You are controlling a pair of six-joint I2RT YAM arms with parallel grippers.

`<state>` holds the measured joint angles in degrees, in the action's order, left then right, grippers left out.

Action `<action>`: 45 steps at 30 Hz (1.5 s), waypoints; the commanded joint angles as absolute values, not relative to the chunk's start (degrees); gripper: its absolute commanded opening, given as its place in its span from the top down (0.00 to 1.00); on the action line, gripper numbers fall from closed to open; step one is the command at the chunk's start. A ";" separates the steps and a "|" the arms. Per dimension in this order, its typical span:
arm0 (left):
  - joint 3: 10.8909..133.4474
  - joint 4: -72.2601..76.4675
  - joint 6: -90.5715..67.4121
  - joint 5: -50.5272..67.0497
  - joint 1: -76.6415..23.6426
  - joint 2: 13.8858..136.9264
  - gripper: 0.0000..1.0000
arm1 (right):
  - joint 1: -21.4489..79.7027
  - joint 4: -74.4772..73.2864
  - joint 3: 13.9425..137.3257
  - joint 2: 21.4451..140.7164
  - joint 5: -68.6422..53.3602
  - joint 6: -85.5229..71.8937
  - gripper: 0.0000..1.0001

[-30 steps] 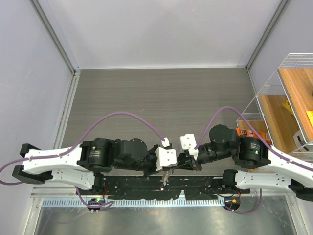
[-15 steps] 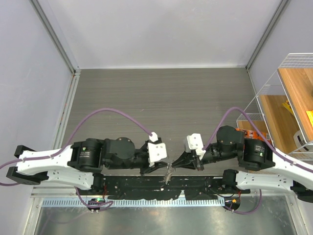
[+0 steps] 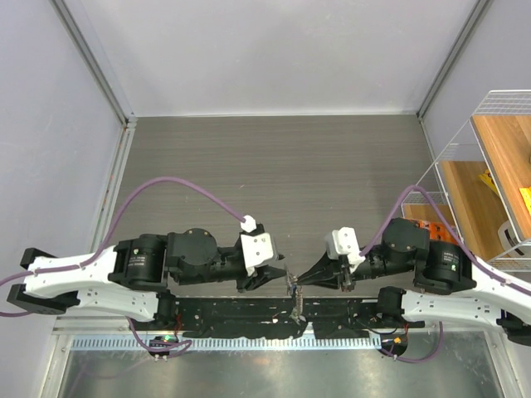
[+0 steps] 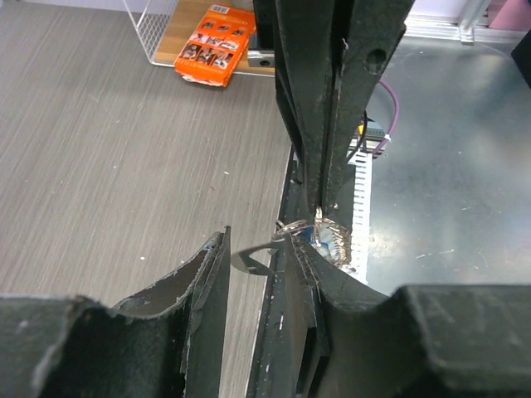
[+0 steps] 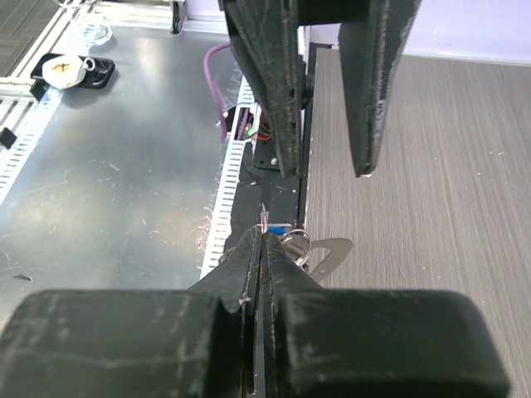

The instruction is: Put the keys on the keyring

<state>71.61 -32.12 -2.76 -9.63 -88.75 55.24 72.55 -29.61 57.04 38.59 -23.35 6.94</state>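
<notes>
Threading is judged to be the step in hand. Just left of the keyring [image 5: 295,240], the left pincer [image 4: 257,249] is seen with jaws parted and nothing clamped. A flat key blade [image 4: 242,262] lies in the gap, and whether it already hangs on the ring cannot be told. The keys [image 4: 333,242] are bunched against the keyring, which is pinched in the tips of the right pincer [image 5: 262,239], closed tight just right of it. Next, a fresh grip on the blade and fine alignment with the ring's split would be called for. Beyond the keyring a grey wood-grain bench [image 3: 274,166] is spread, backed by pale walls. A wire rack [image 3: 465,149] and an orange packet [image 4: 217,46] are set well right of the keyring.
</notes>
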 commanded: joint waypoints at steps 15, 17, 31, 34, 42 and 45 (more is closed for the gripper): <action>66.71 -19.95 -5.10 -2.81 -88.59 51.85 0.62 | 72.77 -10.29 50.80 32.26 -17.05 1.41 0.94; 66.71 -19.60 -5.01 -3.07 -88.59 52.12 0.62 | 72.77 -9.15 50.36 32.17 -17.05 0.97 0.95; 67.68 -20.48 -4.31 -3.43 -88.59 53.61 0.86 | 72.77 -4.83 48.69 30.32 -17.49 0.09 0.94; 67.50 -20.57 -4.22 -3.60 -88.59 53.35 0.81 | 72.77 -4.66 48.87 30.06 -17.49 0.09 0.95; 66.71 -20.13 -4.13 -4.13 -88.59 52.56 0.78 | 72.77 -3.96 48.60 30.15 -17.67 0.09 0.94; 66.97 -20.21 -4.13 -4.22 -88.59 52.73 0.87 | 72.77 -3.25 48.43 30.23 -17.84 0.09 0.95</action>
